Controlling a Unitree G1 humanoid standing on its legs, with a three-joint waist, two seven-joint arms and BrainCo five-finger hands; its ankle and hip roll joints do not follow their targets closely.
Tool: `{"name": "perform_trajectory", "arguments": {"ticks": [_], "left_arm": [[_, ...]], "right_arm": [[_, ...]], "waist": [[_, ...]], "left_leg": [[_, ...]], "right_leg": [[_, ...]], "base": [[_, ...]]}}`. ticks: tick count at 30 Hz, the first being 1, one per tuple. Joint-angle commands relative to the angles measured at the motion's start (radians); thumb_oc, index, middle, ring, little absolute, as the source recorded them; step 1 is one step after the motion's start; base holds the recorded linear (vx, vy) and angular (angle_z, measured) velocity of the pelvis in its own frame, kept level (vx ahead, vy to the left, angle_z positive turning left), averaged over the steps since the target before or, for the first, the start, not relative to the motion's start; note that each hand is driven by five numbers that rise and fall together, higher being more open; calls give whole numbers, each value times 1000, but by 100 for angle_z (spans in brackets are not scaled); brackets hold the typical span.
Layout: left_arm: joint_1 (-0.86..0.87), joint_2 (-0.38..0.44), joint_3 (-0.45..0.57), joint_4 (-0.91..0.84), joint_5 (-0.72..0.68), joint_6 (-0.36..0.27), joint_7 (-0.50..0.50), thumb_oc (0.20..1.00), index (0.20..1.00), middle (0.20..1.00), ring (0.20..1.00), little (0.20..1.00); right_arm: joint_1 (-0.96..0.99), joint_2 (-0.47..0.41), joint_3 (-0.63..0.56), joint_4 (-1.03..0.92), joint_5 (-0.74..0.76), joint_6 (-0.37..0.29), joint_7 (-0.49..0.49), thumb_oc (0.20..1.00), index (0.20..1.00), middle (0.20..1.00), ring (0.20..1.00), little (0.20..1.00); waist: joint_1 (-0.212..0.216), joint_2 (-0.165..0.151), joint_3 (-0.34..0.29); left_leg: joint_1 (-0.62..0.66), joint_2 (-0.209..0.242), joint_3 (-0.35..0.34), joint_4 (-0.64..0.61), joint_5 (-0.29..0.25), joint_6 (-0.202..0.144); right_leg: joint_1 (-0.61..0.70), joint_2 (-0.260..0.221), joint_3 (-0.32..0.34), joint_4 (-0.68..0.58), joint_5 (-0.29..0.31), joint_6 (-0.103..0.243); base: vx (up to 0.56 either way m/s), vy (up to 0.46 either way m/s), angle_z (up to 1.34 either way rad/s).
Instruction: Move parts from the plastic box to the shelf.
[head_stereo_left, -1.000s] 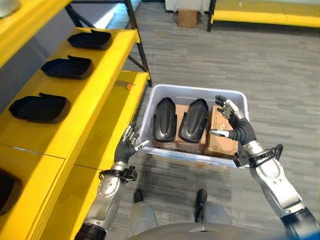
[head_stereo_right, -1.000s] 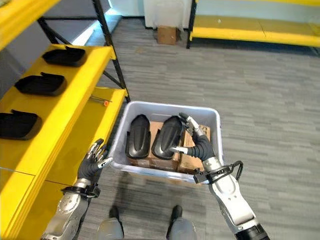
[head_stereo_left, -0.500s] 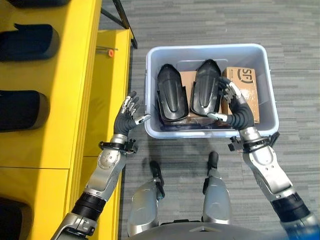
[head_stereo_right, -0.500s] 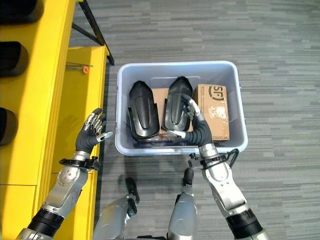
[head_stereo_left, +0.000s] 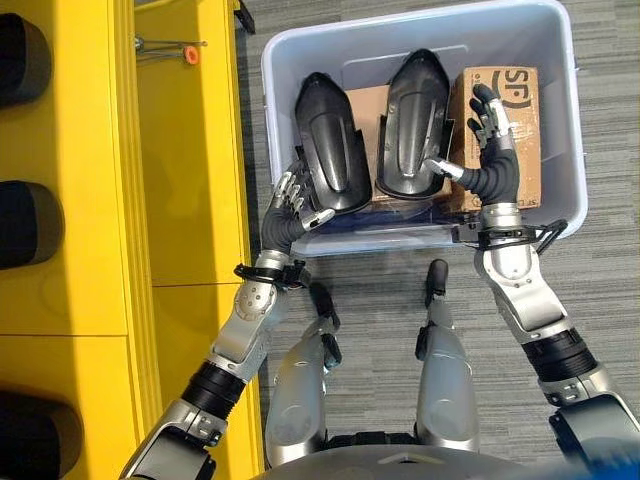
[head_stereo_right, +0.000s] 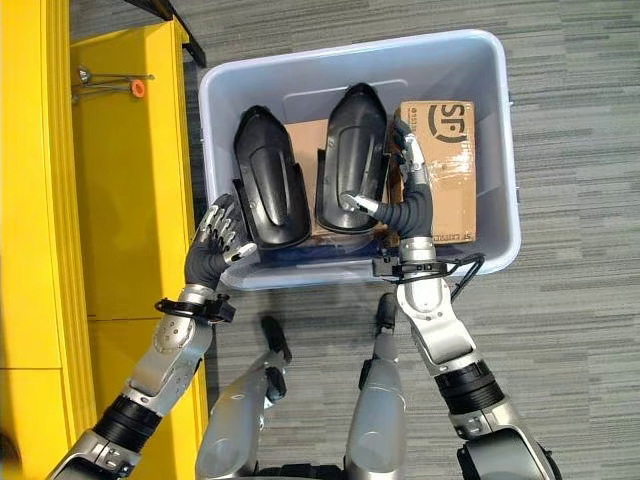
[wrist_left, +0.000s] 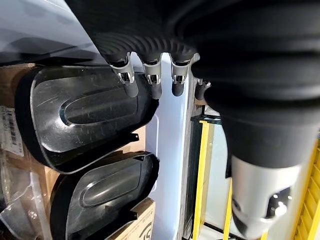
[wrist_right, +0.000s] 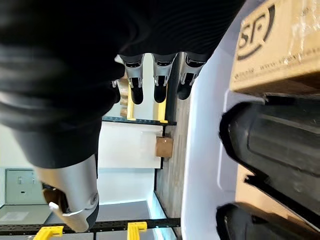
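Grey striped carpet (head_stereo_left: 600, 130) underfoot, and a yellow shelf (head_stereo_left: 180, 200) runs up the left side. On that carpet sits a pale blue-grey plastic box (head_stereo_left: 572, 120), and in it lie two glossy black moulded parts, each a long shell, rounded at the far end and broader at the near end. Nearest, the left hand (head_stereo_left: 292, 212) sits at the box's near left corner, fingers spread and relaxed, holding nothing, just beside the near end of the left part (head_stereo_left: 330, 158). The right hand (head_stereo_left: 490, 150) is up over the near right side of the box, fingers straight and apart, thumb reaching toward the right part (head_stereo_left: 412, 125), gripping nothing. Both parts run near to far, side by side on a brown cardboard box (head_stereo_left: 505, 115). Farther left, an orange-tipped tool (head_stereo_left: 170, 46) lies on the shelf.
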Motion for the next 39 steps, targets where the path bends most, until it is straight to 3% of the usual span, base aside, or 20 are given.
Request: {"name": "perform_trajectory", "arguments": {"ticks": [1, 10, 25, 39], "left_arm": [[2, 26, 1, -70, 5, -55, 25, 1000, 1000, 1000, 1000, 1000], [-32, 25, -13, -68, 18, -46, 55, 1000, 1000, 1000, 1000, 1000], [-44, 23, -20, -69, 28, -56, 77, 1000, 1000, 1000, 1000, 1000], [-41, 24, -39, -71, -2, -75, 71, 1000, 1000, 1000, 1000, 1000]], "right_arm": [[-29, 44, 6, -34, 27, -60, -10, 1000, 1000, 1000, 1000, 1000], [-71, 81, 80, 21, 82, -56, 16, 1000, 1000, 1000, 1000, 1000], [-54, 83, 48, 113, 79, -57, -32, 1000, 1000, 1000, 1000, 1000], [-140, 48, -38, 295, 85, -74, -124, 1000, 1000, 1000, 1000, 1000]], "waist": [[22, -22, -25], [33, -19, 15], [30, 0, 42], [37, 41, 43]], "left_leg": [[-52, 75, -65, 53, 35, -53], [-91, 70, -92, 66, 36, -52], [-121, 73, -93, 78, 16, -62], [-152, 79, -87, 55, 35, -69]], "right_leg": [[-19, -41, -7, 105, -15, 55], [-39, -49, -28, 124, -19, 49], [-89, -49, -7, 149, -37, 54], [-163, -43, 2, 179, -49, 57]], "base": [[-35, -34, 2], [-17, -4, 7], [6, 7, 0], [-4, -2, -1]]}}
